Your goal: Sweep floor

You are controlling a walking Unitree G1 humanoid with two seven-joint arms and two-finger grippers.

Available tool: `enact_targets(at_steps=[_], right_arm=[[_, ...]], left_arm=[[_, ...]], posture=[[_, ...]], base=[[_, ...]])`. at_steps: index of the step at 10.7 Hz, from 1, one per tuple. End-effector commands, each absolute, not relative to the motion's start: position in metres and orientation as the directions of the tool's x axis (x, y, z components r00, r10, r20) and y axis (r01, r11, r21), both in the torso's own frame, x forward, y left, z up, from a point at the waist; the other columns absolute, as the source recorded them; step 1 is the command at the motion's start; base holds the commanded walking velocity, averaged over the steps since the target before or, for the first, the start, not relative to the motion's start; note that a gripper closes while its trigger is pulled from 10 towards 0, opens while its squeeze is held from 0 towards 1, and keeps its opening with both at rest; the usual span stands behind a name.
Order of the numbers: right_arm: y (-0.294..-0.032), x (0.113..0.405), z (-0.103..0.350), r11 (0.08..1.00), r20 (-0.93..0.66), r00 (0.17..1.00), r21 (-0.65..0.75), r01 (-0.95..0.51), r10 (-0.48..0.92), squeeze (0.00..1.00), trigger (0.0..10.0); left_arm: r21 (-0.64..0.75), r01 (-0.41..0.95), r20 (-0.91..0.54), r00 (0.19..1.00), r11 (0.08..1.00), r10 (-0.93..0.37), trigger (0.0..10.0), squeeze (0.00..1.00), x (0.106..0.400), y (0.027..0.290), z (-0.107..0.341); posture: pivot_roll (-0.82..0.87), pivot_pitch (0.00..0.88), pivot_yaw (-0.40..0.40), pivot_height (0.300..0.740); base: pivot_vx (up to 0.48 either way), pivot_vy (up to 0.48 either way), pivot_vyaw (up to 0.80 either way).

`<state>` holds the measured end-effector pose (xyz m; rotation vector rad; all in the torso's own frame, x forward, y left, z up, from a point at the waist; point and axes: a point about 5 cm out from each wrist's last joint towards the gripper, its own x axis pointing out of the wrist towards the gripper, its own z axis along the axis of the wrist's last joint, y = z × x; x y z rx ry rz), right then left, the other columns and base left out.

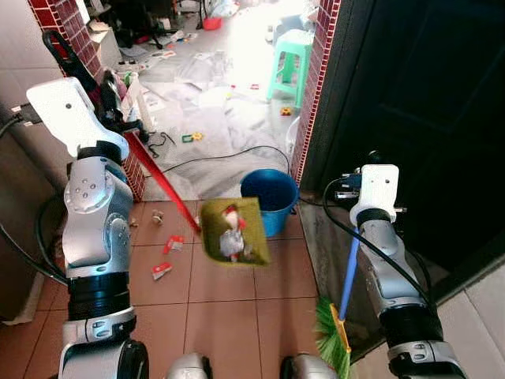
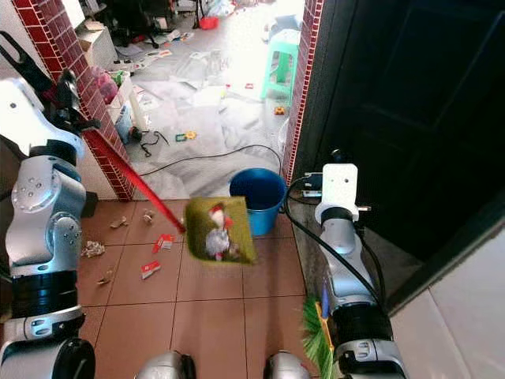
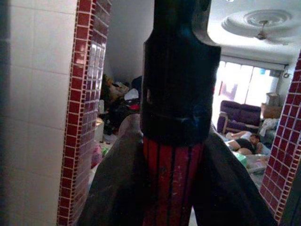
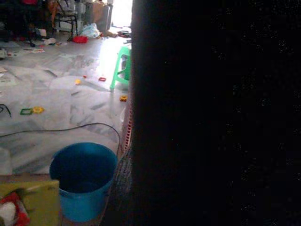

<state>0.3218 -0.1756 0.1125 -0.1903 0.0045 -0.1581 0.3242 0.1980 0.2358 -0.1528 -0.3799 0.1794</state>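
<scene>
The left fingers [image 3: 117,188] are gripping the red handle [image 1: 162,183] of the dustpan [image 1: 233,231], which is hanging loaded beside the blue bucket [image 1: 271,197]. Next, probably tipping it in. Right fingers: cannot tell.

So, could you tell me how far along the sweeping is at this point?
Partly done. The yellow dustpan already holds a load of litter and is lifted near the blue bucket, its red handle gripped in the left hand. The broom hangs at the robot's right side. Left: scraps on the brown tiles to sweep, and the pan to empty.
</scene>
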Motion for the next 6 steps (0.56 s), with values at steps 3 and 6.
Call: enact_targets(at_steps=[3,6], right_arm=[[-0.1779,0.3228,0.1153,0.956,0.024,0.99,-0.256,0.144,-0.142,0.0,10.0],[-0.1769,0.3233,0.1143,0.959,0.021,0.991,-0.253,0.13,-0.129,0.0,10.0]], left_arm=[[-0.19,-0.115,0.466,0.864,0.975,0.193,10.0,0.0,0.3242,0.1993,0.2647],[-0.187,-0.126,0.476,0.856,0.974,0.202,10.0,0.0,0.3245,0.2036,0.2665]], posture=[[-0.06,0.031,0.017,0.74],[-0.06,0.027,0.012,0.74]], base=[[0.252,0.0,0.0],[0.395,0.0,0.0]])
